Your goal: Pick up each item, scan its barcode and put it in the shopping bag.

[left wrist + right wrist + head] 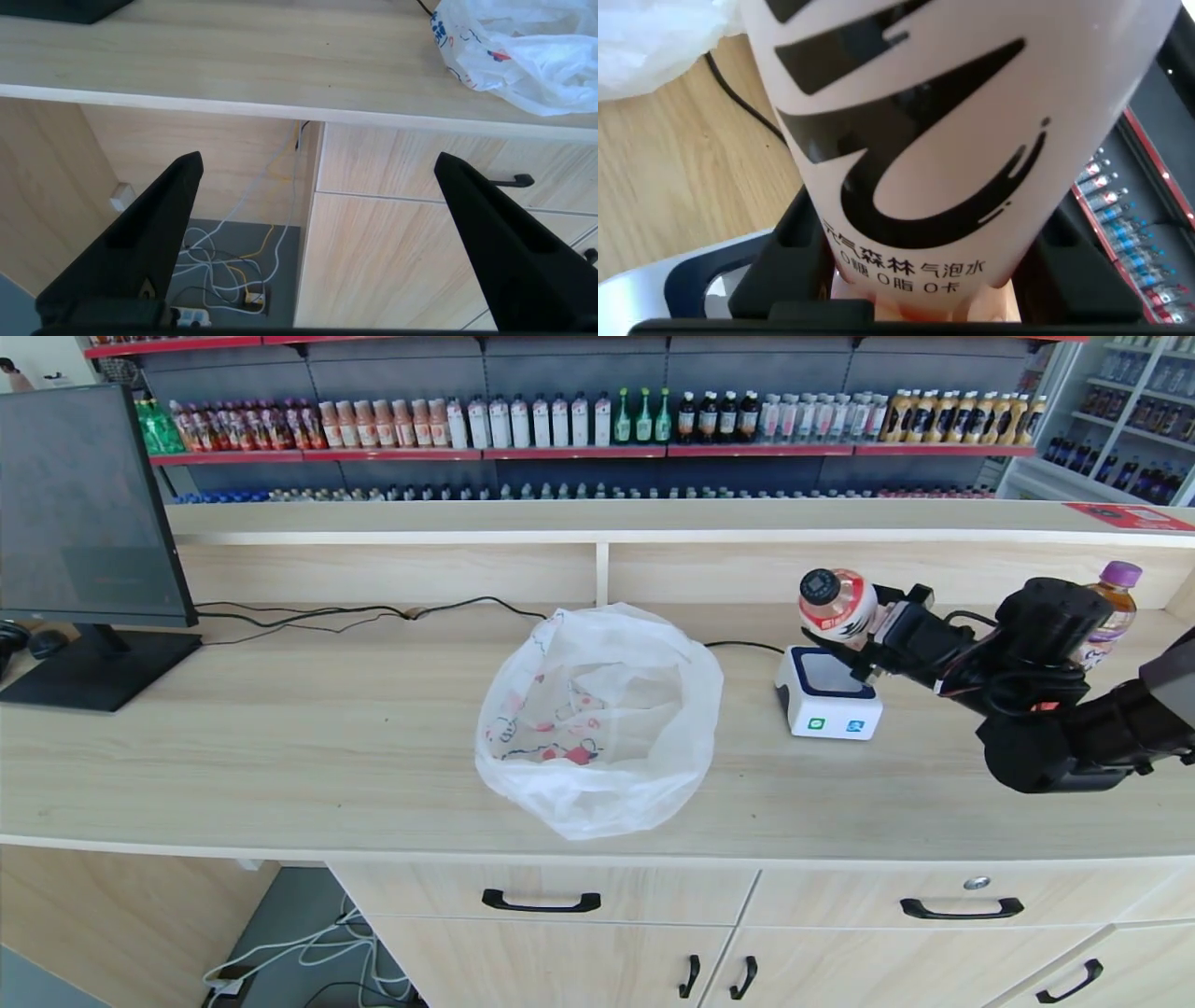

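Right jaws are clamped on the bottle (837, 605), right of centre in the head frame. It is tipped well off upright, with its dark cap turned toward my head camera. On the right wrist feed the white label with black strokes sits tight between the black jaws.

The bottle hangs just above the scanner (826, 695), a small white box with a dark window on top. I can't tell whether the two touch. The scanner stands on the desk (280, 756), and a black cable runs off it to the left, behind the bag (597, 719).

The bag sits mid-frame on the desk, just left of the scanner. It is white and thin, its mouth is slumped open, and I can see red and blue print through the plastic.

At the far right, half hidden behind my right arm, a second bottle (1111, 602) with a purple cap stands upright. A dark monitor (84, 513) fills the upper left.

Left jaws are spread wide with nothing between them. They are in front of the desk edge, facing the drawer fronts.
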You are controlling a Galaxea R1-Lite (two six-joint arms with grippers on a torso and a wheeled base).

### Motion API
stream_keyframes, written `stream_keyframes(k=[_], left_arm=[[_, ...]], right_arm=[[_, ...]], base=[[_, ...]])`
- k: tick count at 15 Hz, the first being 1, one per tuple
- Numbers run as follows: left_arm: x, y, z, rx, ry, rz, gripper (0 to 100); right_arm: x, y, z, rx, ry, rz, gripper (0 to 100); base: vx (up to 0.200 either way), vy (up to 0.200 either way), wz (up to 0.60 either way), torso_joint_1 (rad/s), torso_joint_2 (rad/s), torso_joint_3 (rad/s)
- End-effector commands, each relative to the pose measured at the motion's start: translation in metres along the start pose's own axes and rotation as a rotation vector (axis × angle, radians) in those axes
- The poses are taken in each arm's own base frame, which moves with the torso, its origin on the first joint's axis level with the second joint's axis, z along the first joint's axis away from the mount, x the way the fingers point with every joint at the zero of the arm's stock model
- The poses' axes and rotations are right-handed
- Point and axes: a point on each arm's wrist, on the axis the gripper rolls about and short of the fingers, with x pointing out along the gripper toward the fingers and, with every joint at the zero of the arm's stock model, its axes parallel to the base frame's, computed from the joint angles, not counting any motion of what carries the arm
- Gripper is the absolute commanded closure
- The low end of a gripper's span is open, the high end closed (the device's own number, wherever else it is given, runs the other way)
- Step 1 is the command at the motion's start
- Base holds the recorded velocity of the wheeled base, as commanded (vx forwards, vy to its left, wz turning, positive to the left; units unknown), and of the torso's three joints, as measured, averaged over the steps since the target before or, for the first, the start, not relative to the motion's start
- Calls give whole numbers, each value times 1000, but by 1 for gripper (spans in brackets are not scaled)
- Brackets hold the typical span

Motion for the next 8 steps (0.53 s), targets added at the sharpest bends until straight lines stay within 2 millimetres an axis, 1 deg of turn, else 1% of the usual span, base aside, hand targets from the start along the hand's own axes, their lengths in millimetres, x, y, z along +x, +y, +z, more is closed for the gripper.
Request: stream_keyframes(k=[1,2,4,5,8], left_arm=[[0,0,0,1,-1,0,0],[0,0,0,1,-1,0,0],[0,0,0,0,-1,0,0],[0,0,0,0,-1,0,0],[0,0,0,0,0,0,0]], right_arm=[[0,-6,-13,-10,16,-17,100],[-3,-10,-19,-10,33,-21,100],[-3,-14,-18,-9,32,-20,100],[-4,-12,-19,-5,36,-17,100],[-3,-10,-12,-4,29,-12,100]], base=[[0,0,0,0,0,0],[0,0,0,0,0,0],[0,0,0,0,0,0],[0,0,0,0,0,0],[0,0,0,0,0,0]])
